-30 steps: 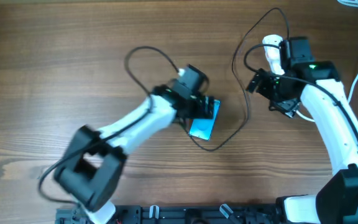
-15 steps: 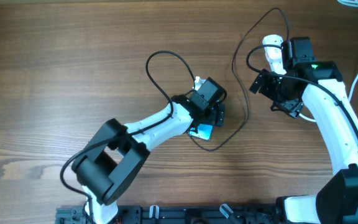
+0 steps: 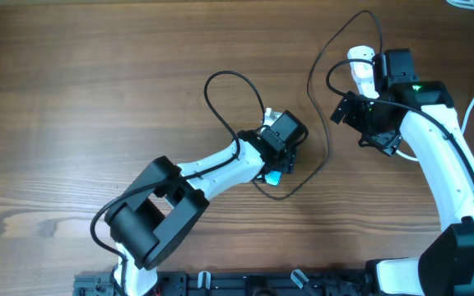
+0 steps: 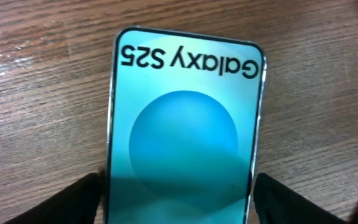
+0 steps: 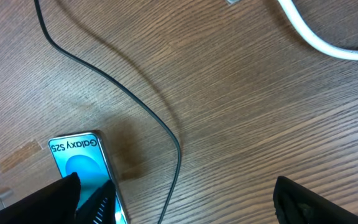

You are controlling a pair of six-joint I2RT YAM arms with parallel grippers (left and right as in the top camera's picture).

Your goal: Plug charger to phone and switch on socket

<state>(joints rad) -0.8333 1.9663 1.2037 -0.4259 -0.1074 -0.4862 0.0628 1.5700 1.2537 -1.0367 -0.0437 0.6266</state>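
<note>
Mid-surface (image 3: 72, 99), my left end effector (image 4: 178, 180) straddles the phone (image 4: 182, 124), fingers apart along its long edges; whether they press it, I cannot tell. My right end effector (image 5: 178, 182) hovers wide apart, empty, beside the far-right socket (image 3: 360, 70). The charger (image 5: 114, 93) trails between socket and phone.

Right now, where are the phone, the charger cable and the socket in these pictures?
phone (image 4: 185, 137): left wrist view, middle of its screen.
charger cable (image 5: 178, 148): right wrist view, on its bend.
socket (image 3: 360, 66): overhead view, its white rounded end.
</note>
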